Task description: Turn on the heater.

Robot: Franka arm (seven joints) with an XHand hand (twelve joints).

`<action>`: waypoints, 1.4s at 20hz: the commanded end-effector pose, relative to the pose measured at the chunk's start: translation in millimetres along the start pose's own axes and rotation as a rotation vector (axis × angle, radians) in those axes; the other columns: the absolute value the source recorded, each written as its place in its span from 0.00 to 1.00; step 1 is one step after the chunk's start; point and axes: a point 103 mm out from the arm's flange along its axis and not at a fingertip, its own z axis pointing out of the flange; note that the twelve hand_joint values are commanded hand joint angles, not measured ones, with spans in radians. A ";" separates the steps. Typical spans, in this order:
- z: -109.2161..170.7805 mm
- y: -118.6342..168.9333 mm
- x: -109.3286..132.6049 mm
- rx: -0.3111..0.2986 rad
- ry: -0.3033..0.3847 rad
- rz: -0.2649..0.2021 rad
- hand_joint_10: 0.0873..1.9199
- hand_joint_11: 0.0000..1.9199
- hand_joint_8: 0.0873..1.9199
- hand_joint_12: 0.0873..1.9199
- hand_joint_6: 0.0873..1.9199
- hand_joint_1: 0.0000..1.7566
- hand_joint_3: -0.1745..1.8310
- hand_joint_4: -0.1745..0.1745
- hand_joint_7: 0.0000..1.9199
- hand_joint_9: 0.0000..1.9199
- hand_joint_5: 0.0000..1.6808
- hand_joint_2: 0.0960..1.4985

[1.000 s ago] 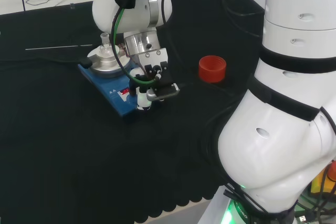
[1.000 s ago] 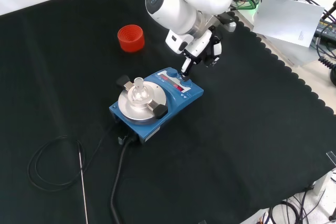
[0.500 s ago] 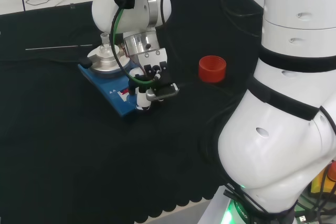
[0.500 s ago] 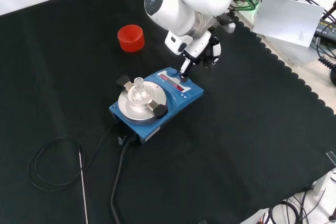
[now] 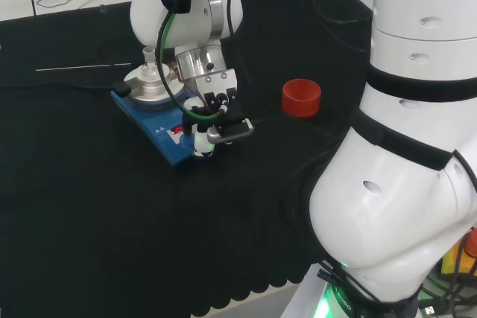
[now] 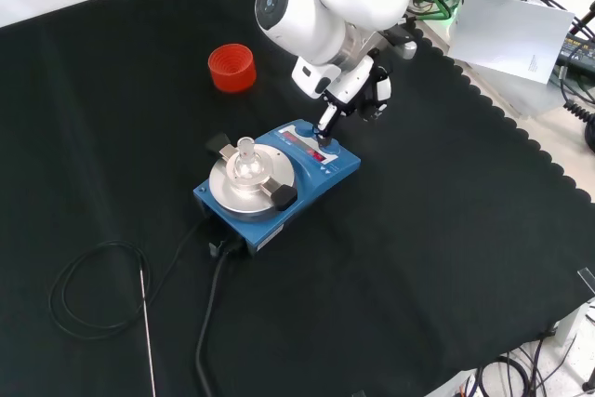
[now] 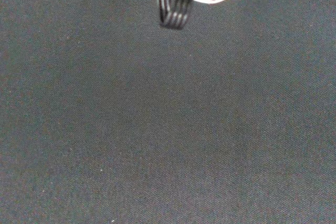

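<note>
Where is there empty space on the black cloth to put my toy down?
Front view: wide bare cloth right of the blue heater. It is crowded around the heater, where the hand reaches, and near the cable loop and red cup.

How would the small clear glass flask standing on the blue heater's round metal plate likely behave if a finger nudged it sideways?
The small clear glass flask would probably tip rather than slide: it looks narrow and upright on the round metal plate. Two black clamps flank it on the blue heater and might catch it. Being glass, it is likely fragile and slippery.
</note>
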 end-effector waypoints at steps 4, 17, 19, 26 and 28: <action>-2.2 -2.4 1.1 -0.003 -0.001 -0.003 0.71 0.63 0.77 0.64 0.26 0.79 0.57 0.39 0.77 0.83 0.15 0.43; 2.8 -7.3 -2.3 0.011 -0.001 -0.002 0.70 0.63 0.77 0.64 0.27 0.79 0.57 0.39 0.77 0.83 0.15 0.43; 3.8 -7.4 -3.6 0.011 0.001 -0.002 0.70 0.63 0.77 0.64 0.27 0.79 0.57 0.39 0.77 0.83 0.15 0.43; 11.2 -3.6 -8.3 0.017 0.005 0.002 0.70 0.63 0.77 0.64 0.27 0.79 0.57 0.39 0.77 0.83 0.15 0.43; 11.9 -2.4 -8.5 0.021 0.004 0.002 0.70 0.63 0.77 0.64 0.27 0.79 0.57 0.39 0.77 0.83 0.15 0.43</action>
